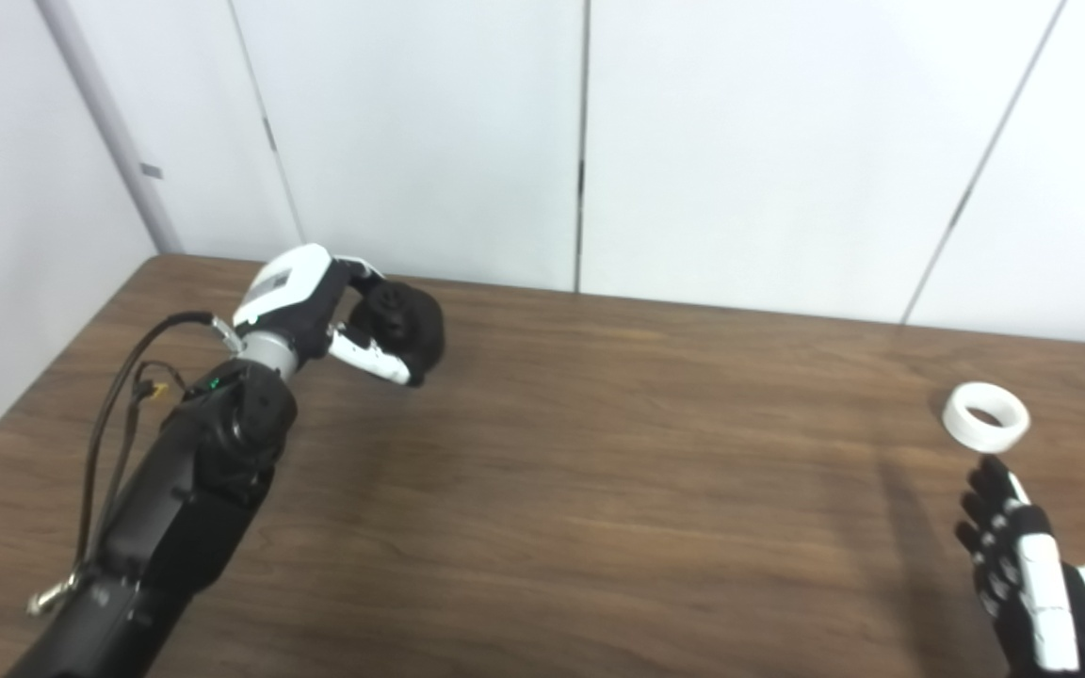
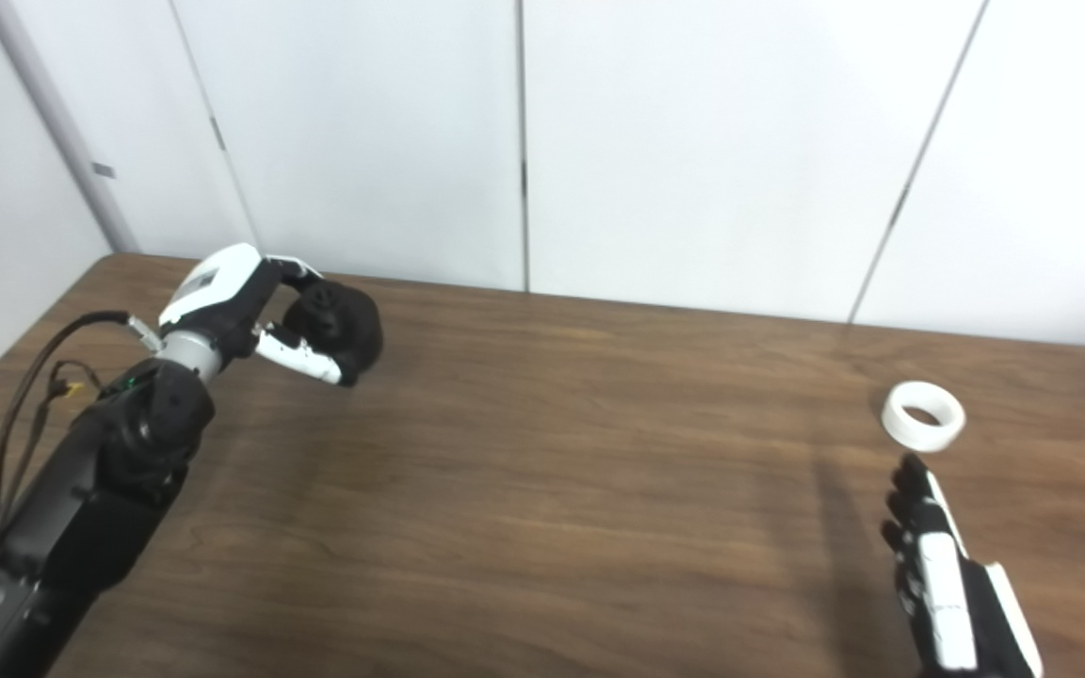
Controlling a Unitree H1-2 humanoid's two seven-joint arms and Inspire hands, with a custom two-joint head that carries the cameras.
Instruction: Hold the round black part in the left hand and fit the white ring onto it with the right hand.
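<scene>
The left hand [image 1: 335, 315] is wrapped around the round black part [image 1: 403, 325], fingers around its far side and thumb along its near side, holding it just above the worktop [image 1: 599, 490] far to the left of the white ring [image 1: 985, 415]. The ring lies flat on the worktop with its hole facing up, well apart from the black part. The right hand [image 1: 1023, 565] holds nothing — its fingers are stretched out and slightly apart, pointing toward the ring, with the fingertips near the ring's close edge but not touching it. Judging from this, the hold on the part looks settled and the pick of the ring is not yet made. The risk lies there: the ring is low and smooth-looking, so fingers arriving flat could push it away across the worktop rather than close around it, or pinch only one edge and tip it. A further worry is the fit itself — the left fingers hold the edges of the black part, and if they sit over the seat for the ring, it may catch on them or go on crooked.
</scene>
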